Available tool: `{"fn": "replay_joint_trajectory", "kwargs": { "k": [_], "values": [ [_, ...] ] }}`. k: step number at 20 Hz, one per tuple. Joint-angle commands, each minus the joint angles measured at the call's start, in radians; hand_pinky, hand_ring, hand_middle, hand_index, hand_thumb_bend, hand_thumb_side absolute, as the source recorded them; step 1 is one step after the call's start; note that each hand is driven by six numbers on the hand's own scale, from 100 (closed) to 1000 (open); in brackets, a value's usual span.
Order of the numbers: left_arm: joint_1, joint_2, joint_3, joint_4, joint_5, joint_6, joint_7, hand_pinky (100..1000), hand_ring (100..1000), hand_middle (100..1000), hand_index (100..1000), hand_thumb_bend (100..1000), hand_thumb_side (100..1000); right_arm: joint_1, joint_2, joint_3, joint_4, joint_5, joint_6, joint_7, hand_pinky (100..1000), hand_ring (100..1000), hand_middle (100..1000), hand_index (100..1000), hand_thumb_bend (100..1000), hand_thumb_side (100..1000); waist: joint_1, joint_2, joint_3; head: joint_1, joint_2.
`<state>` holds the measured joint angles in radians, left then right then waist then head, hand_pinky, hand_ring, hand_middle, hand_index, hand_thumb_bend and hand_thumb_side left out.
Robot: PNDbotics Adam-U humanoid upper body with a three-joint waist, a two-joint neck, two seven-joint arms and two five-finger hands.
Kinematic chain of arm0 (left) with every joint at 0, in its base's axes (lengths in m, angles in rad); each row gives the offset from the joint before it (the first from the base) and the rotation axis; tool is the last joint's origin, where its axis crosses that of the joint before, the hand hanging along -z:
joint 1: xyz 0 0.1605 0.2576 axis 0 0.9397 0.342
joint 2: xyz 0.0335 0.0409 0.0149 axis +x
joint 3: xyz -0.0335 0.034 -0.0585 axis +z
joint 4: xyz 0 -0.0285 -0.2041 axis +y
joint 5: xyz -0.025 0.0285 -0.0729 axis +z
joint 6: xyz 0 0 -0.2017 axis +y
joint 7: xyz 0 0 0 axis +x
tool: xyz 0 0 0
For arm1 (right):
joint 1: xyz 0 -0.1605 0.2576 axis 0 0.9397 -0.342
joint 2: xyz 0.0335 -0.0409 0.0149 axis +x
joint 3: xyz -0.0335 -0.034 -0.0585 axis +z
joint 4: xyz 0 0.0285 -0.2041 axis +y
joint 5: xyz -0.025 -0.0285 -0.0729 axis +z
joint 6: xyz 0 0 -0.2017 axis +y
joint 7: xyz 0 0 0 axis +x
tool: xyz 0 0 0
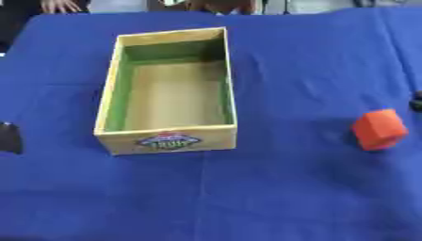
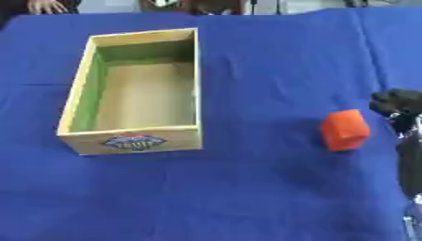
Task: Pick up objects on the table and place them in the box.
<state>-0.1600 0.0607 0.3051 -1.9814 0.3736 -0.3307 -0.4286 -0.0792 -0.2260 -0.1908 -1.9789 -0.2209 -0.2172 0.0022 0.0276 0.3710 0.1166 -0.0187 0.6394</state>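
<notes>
Orange block [image 2: 344,130] lying on the blue cloth [image 2: 247,188] well right of the box [image 2: 132,136], which sits open-topped and empty with its long side running near to far, presumably to take things dropped from above. Right hand [image 2: 394,106] just right of the block, apart from it, likely poised for a grasp; cannot tell how its fingers are set. Left hand [image 1: 10,136] a dark sliver at the left edge, apparently idle, fingers unreadable.
</notes>
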Motion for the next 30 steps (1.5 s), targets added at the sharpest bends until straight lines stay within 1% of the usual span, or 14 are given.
{"fn": "replay_joint_trajectory", "kwargs": {
  "k": [1, 2, 4, 6, 7, 8, 11, 12, 14, 17, 18, 21, 26, 30],
  "values": [
    [-0.003, 0.012, 0.005, -0.019, -0.005, 0.0, -0.004, 271, 326, 419, 516, 100, 948, -0.005, -0.037, -0.01, -0.021, 0.002, -0.021, -0.004, 783, 768, 510, 695, 100, 662, -0.001, -0.015, -0.001, 0.004, -0.008],
    [-0.003, 0.012, 0.005, -0.019, -0.005, 0.0, -0.004, 271, 326, 419, 516, 100, 948, -0.005, -0.048, -0.012, -0.021, 0.001, -0.032, -0.007, 785, 775, 517, 701, 100, 679, -0.002, -0.016, -0.001, 0.003, -0.007],
    [-0.003, 0.014, 0.005, -0.019, -0.004, 0.001, -0.004, 271, 326, 419, 516, 100, 947, -0.004, -0.085, -0.024, -0.021, 0.02, -0.072, -0.018, 793, 795, 538, 721, 100, 770, -0.002, -0.017, -0.002, 0.002, -0.008],
    [-0.002, 0.015, 0.005, -0.019, -0.005, 0.001, -0.004, 271, 326, 420, 516, 100, 947, 0.0, -0.141, -0.04, -0.021, 0.076, -0.136, -0.033, 805, 820, 567, 742, 100, 879, -0.004, -0.018, -0.002, -0.001, -0.008],
    [-0.002, 0.017, 0.006, -0.019, -0.005, 0.001, -0.004, 271, 326, 420, 516, 100, 947, 0.002, -0.18, -0.05, -0.021, 0.123, -0.176, -0.039, 811, 833, 589, 759, 100, 939, -0.005, -0.019, -0.003, -0.005, -0.007],
    [-0.002, 0.018, 0.006, -0.019, -0.005, 0.002, -0.004, 271, 326, 420, 516, 100, 947, 0.006, -0.217, -0.061, -0.021, 0.182, -0.216, -0.047, 813, 851, 635, 798, 100, 1000, -0.006, -0.02, -0.003, -0.01, -0.006],
    [-0.002, 0.022, 0.005, -0.019, -0.005, 0.002, -0.003, 271, 326, 420, 516, 100, 946, 0.024, -0.343, -0.078, -0.021, 0.411, -0.317, -0.052, 813, 867, 717, 853, 100, 1000, -0.011, -0.022, -0.002, -0.038, -0.007],
    [-0.002, 0.024, 0.005, -0.019, -0.005, 0.002, -0.004, 271, 326, 420, 516, 100, 946, 0.029, -0.377, -0.078, -0.021, 0.484, -0.34, -0.056, 815, 872, 749, 878, 100, 1000, -0.012, -0.023, -0.001, -0.048, -0.008],
    [-0.002, 0.026, 0.005, -0.019, -0.005, 0.002, -0.003, 271, 327, 420, 516, 100, 946, 0.039, -0.447, -0.077, -0.021, 0.635, -0.375, -0.056, 813, 876, 778, 902, 100, 1000, -0.014, -0.024, -0.001, -0.065, -0.007],
    [-0.001, 0.029, 0.003, -0.019, -0.005, 0.003, -0.005, 271, 327, 420, 516, 100, 945, 0.048, -0.537, -0.064, -0.021, 0.832, -0.398, -0.07, 820, 872, 819, 925, 167, 1000, -0.016, -0.025, 0.001, -0.078, -0.005],
    [-0.001, 0.029, 0.003, -0.019, -0.005, 0.002, -0.005, 271, 327, 420, 516, 100, 945, 0.049, -0.561, -0.059, -0.021, 0.884, -0.402, -0.078, 820, 872, 823, 927, 177, 1000, -0.016, -0.026, 0.002, -0.079, -0.004],
    [0.001, 0.03, 0.002, -0.019, -0.005, 0.002, -0.007, 271, 327, 421, 517, 100, 945, 0.046, -0.628, -0.043, -0.021, 1.01, -0.406, -0.102, 824, 870, 846, 936, 252, 1000, -0.016, -0.027, 0.005, -0.08, -0.003],
    [0.004, 0.034, 0.0, -0.019, -0.005, 0.003, -0.009, 271, 328, 421, 517, 100, 945, 0.034, -0.752, -0.005, -0.021, 1.164, -0.419, -0.104, 832, 872, 875, 948, 347, 1000, -0.019, -0.029, 0.005, -0.071, 0.001],
    [0.006, 0.036, -0.002, -0.019, -0.007, 0.005, -0.012, 271, 328, 422, 517, 100, 947, 0.016, -0.843, 0.035, -0.021, 1.21, -0.416, -0.075, 830, 870, 884, 949, 350, 1000, -0.023, -0.031, 0.008, -0.063, 0.006]
  ]
}}
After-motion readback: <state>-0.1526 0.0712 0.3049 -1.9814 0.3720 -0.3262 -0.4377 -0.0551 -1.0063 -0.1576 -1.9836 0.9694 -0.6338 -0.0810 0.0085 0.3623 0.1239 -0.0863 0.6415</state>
